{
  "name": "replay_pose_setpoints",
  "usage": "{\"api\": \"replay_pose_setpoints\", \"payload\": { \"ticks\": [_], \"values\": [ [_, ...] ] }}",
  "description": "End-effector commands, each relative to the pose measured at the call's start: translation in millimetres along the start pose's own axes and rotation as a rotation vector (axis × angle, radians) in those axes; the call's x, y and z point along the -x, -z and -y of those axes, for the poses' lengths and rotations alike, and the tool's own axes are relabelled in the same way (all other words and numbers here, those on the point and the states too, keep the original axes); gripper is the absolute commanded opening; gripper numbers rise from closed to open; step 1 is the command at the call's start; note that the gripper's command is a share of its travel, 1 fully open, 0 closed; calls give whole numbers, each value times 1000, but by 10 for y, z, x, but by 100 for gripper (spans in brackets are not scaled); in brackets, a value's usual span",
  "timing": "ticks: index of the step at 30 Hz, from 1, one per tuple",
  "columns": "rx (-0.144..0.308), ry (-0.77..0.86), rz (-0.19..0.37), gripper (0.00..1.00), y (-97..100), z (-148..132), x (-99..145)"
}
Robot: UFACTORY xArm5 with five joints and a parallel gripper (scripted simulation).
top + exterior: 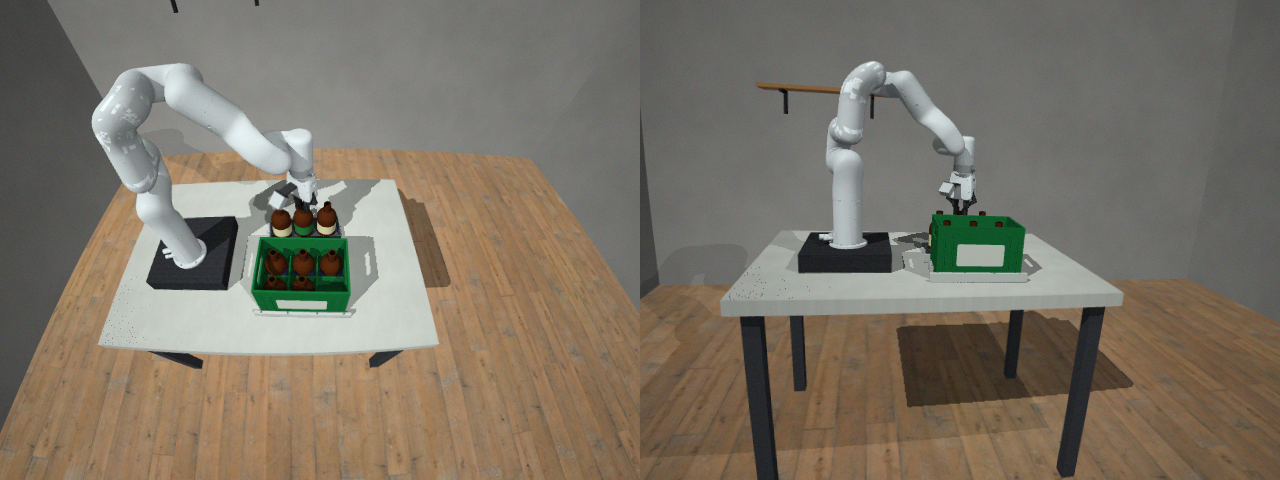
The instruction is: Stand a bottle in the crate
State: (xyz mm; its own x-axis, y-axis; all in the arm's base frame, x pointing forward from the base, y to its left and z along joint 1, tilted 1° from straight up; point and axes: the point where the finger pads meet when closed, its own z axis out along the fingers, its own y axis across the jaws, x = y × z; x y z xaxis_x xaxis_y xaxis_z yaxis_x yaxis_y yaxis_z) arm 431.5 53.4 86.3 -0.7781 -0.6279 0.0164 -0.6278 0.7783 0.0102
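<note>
One bottle (303, 219), the tray's (338, 230) middle one, stands upright directly beneath the gripper (302, 205), clamped at its neck; the crate's (301, 300) only free cell lies forward and right.

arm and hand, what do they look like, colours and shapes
The arm is glossy white, built of thick rounded tube segments with bulging joints, and widens to a round flange at its foot on a black block base. No cables or markings show. The hand has a boxy white body with short dark fingers.
</note>
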Motion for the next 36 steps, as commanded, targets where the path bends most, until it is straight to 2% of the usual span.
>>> {"api": "replay_pose_setpoints", "payload": {
  "ticks": [1,36],
  "values": [
    [-3,0,5,0,35,11,15],
    [-3,0,5,0,348,44,8]
  ]
}}
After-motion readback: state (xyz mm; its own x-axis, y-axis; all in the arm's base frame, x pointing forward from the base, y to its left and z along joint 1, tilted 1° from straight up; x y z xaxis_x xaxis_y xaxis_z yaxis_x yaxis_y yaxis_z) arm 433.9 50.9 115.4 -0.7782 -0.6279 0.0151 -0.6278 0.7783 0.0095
